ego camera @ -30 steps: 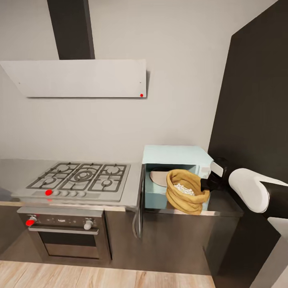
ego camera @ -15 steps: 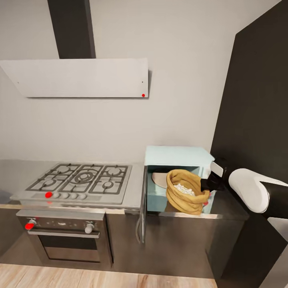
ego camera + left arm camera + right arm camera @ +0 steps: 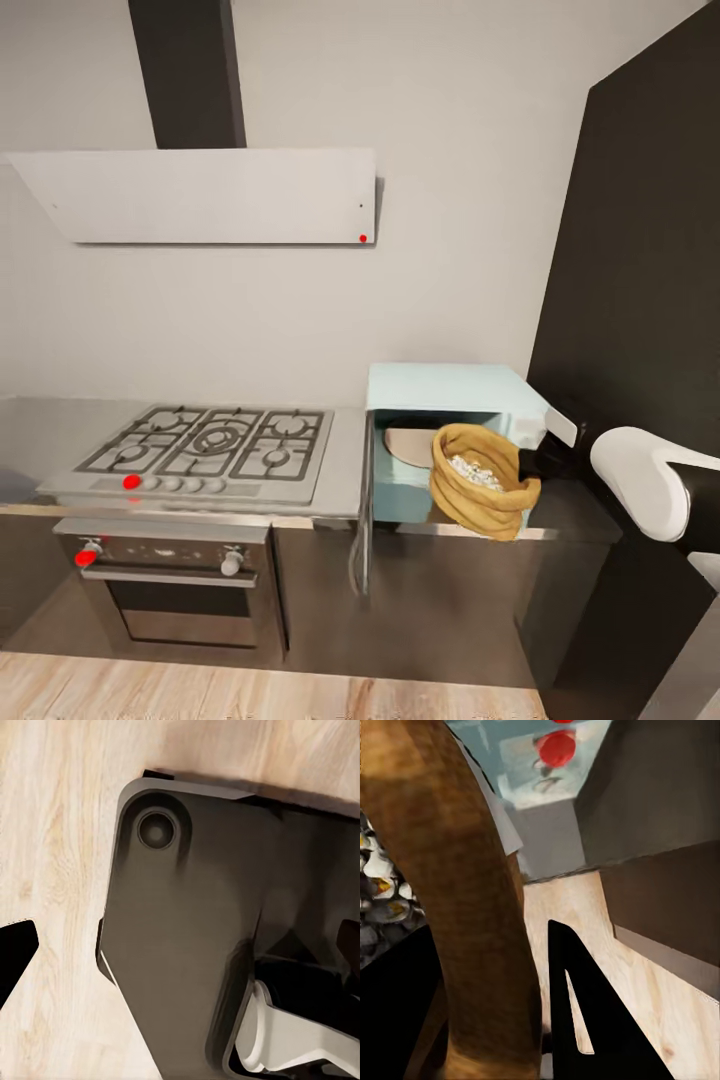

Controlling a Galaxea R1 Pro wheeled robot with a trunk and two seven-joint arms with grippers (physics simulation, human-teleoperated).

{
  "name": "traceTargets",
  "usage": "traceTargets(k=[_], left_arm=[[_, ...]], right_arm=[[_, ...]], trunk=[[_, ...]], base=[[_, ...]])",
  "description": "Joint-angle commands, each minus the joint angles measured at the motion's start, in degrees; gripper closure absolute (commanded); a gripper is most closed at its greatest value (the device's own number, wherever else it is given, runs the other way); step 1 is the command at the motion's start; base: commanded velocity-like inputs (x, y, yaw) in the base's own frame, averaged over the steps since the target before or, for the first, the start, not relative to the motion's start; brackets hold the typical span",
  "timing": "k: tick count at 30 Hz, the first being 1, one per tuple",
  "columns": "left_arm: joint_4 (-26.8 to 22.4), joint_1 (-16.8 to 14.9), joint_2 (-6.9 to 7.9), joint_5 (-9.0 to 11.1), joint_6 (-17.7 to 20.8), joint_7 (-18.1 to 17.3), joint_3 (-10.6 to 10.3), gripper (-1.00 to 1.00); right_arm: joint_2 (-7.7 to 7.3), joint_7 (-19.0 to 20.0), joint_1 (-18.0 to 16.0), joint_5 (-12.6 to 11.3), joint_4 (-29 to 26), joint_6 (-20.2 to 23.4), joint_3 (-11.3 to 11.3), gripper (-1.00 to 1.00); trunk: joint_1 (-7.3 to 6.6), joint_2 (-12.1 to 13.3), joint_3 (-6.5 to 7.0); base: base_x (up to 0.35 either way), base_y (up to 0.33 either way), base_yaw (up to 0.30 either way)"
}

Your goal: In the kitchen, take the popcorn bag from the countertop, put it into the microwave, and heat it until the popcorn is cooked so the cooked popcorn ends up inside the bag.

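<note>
bag (image 3: 482, 480): we've got its rim pinched in the right gripper (image 3: 528, 466), at the microwave (image 3: 455, 400) mouth
risk: popcorn (image 3: 474, 470) could spill if it tips

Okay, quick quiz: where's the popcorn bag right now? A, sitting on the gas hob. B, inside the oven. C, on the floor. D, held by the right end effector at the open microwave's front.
D: the right end effector grips the rim of the popcorn bag in front of the microwave, whose door is open.

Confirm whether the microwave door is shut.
No: the microwave door hangs open at its left, and the popcorn bag sits at the open front.
</note>
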Motion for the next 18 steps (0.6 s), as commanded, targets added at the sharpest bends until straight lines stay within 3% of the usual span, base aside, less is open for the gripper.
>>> traceTargets(k=[1, 6, 18], left_arm=[[0.0, 0.0, -0.02, 0.0, 0.0, 0.0, 0.3, -1.0], [-0.1, 0.0, 0.02, 0.1, -0.1, 0.0, 0.3, -1.0], [0.0, 0.0, 0.07, 0.1, -0.4, 0.0, 0.4, -1.0]], right_arm=[[-0.01, -0.2, -0.1, 0.0, 0.1, 0.0, -0.8, 1.0], [-0.01, 0.1, -0.1, 0.0, 0.1, 0.1, -1.4, 1.0], [-0.01, 0.1, -0.1, 0.0, 0.1, 0.2, -1.9, 1.0]], trunk=[[0.0, -0.1, -0.08], [0.0, -0.1, -0.08], [0.0, -0.1, -0.08]], base=[[-0.293, 0.113, 0.0], [-0.239, 0.191, 0.0], [-0.014, 0.134, 0.0]])
